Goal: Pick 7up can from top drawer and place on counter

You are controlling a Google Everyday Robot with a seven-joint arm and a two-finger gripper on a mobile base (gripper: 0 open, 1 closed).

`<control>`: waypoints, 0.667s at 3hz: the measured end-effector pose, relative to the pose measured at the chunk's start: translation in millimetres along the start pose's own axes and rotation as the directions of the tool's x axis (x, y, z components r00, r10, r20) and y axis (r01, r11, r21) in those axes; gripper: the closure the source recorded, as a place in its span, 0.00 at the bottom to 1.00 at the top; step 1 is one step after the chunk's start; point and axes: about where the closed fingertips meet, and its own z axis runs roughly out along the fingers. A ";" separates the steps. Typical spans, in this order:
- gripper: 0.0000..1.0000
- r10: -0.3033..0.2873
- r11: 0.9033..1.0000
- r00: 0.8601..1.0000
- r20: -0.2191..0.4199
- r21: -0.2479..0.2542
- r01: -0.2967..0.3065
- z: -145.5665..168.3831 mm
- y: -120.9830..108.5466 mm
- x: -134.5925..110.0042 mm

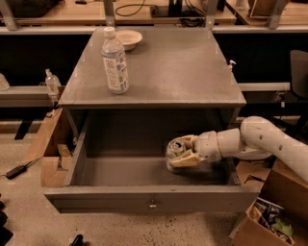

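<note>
Soda can (173, 153), small and silver-white with a shiny metal top, stands upright inside the wide shallow grey top drawer (149, 197), on the drawer floor toward its right side. The drawer is pulled out, and I see its plain front panel with one small round metal knob (152, 205) at the middle.

My claw (178, 151) is down in the drawer at the can. One tan finger lies along the can's far side and the other along its near side, and they are still closing on the 7up can. The white arm (269, 144) reaches in from the right, over the drawer's right wall.

Above the drawer is the flat matte grey worktop (173, 72) of the cabinet. A tall clear plastic water bottle (115, 62) with a white label stands upright on its left part, and a shallow pale bowl (127, 37) sits just behind the bottle near the back edge.

Beyond the cabinet runs a light wooden bench (62, 14) with metal posts. On the floor, brown cardboard boxes sit to the left (48, 153) and at the lower right (269, 211) of the cabinet.
</note>
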 end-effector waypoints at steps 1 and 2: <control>0.99 0.002 1.000 1.000 -0.028 -0.021 -0.003 1.5 -7.1 -40.4; 1.00 0.025 0.999 0.998 -0.058 -0.030 -0.027 -31.6 -23.9 -102.5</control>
